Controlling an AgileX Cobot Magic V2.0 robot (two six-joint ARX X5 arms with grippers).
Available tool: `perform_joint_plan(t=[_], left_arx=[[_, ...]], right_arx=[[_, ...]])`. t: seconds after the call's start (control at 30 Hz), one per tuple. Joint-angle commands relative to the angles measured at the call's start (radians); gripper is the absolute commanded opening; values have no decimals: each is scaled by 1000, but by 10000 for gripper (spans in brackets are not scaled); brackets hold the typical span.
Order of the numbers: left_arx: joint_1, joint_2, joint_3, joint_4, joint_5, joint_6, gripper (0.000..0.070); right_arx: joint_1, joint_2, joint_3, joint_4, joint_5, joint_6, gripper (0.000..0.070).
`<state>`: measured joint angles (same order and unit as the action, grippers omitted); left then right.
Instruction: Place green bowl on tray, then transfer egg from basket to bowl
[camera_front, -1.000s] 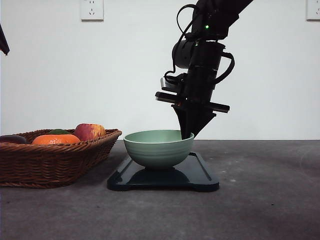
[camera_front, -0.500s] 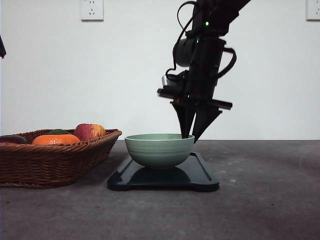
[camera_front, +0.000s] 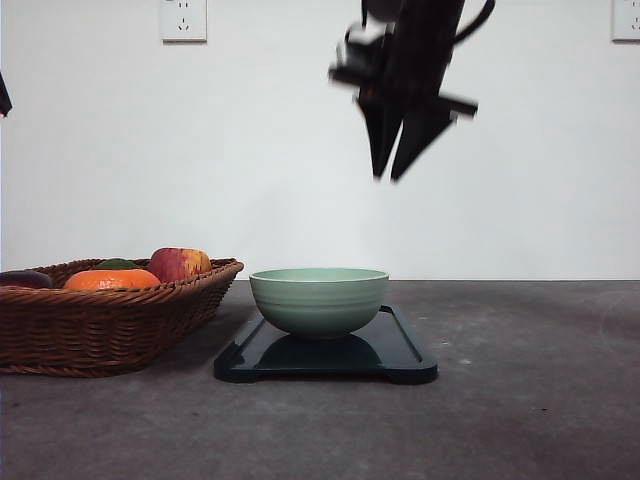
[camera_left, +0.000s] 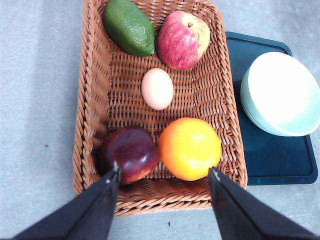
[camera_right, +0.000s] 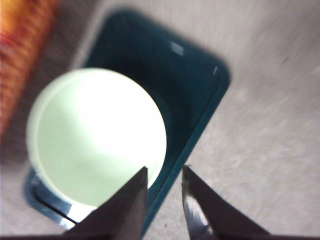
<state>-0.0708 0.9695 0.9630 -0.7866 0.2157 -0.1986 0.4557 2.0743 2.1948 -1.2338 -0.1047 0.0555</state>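
The green bowl (camera_front: 318, 300) stands upright on the dark tray (camera_front: 400, 362), toward its left half. High above the bowl's right side hangs my right gripper (camera_front: 387, 176), open with a narrow gap and nothing in it. In the right wrist view the bowl (camera_right: 95, 135) and tray (camera_right: 195, 100) lie far below the gripper (camera_right: 165, 172). The egg (camera_left: 157, 88) lies in the middle of the basket (camera_left: 92, 100). My left gripper (camera_left: 164, 172) hovers open wide over the basket's near end, above the fruit and apart from the egg.
Around the egg in the basket (camera_front: 110, 325) lie a green avocado (camera_left: 129, 26), a red apple (camera_left: 184, 39), an orange (camera_left: 190, 148) and a dark purple fruit (camera_left: 131, 152). The tray (camera_left: 270, 155) with the bowl (camera_left: 282, 95) sits right beside the basket.
My right gripper let go of the bowl's rim, opened slightly and rose well above it. The bowl stays on the tray.
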Motion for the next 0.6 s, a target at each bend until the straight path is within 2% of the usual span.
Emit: perform_joint_plan(t=[0.0,0.17,0.27,0.57], left_arx=[[-3,6,27,5,5,11,350],[-3,6,27,5,5,11,350],[-3,6,27,5,5,11,350],[-3,6,27,6,5,11,350]], right_arx=[[6,-17,25,29,0,-10,133],[7,-107,-39,147,-2,-10,133],[9,-164,-135,231,-3,-10,133],[8,-439,-664,583,-26,-10,133]])
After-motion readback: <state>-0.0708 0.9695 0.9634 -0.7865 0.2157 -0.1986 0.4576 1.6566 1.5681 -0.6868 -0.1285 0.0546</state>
